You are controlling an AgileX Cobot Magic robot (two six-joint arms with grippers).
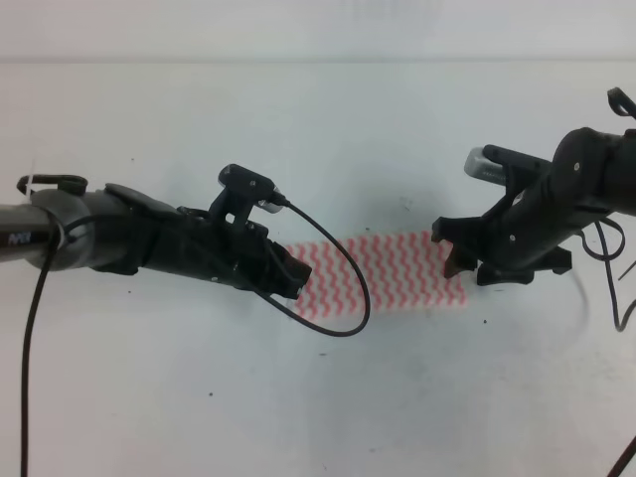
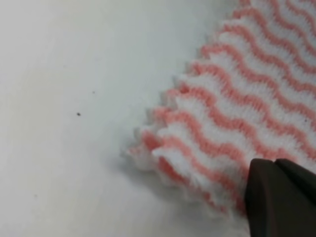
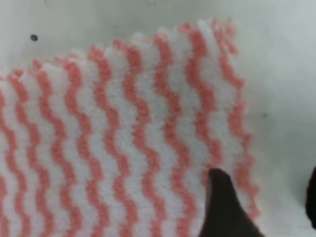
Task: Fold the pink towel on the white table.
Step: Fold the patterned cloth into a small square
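Observation:
The pink towel (image 1: 393,268) lies as a narrow strip on the white table (image 1: 318,397), between my two grippers. My left gripper (image 1: 291,276) is at its left end. In the left wrist view its dark fingers (image 2: 276,197) look pressed together on the layered corner of the towel (image 2: 237,98), which is slightly raised. My right gripper (image 1: 455,260) is at the right end. In the right wrist view it (image 3: 265,173) stands open, with one fingertip (image 3: 222,207) over the towel (image 3: 123,148) and the other just past the cloth's right edge.
A black cable loop (image 1: 353,298) from the left wrist hangs over the towel's left part. More cables (image 1: 611,278) trail from the right arm at the frame's right edge. The table's back edge (image 1: 318,62) runs along the top.

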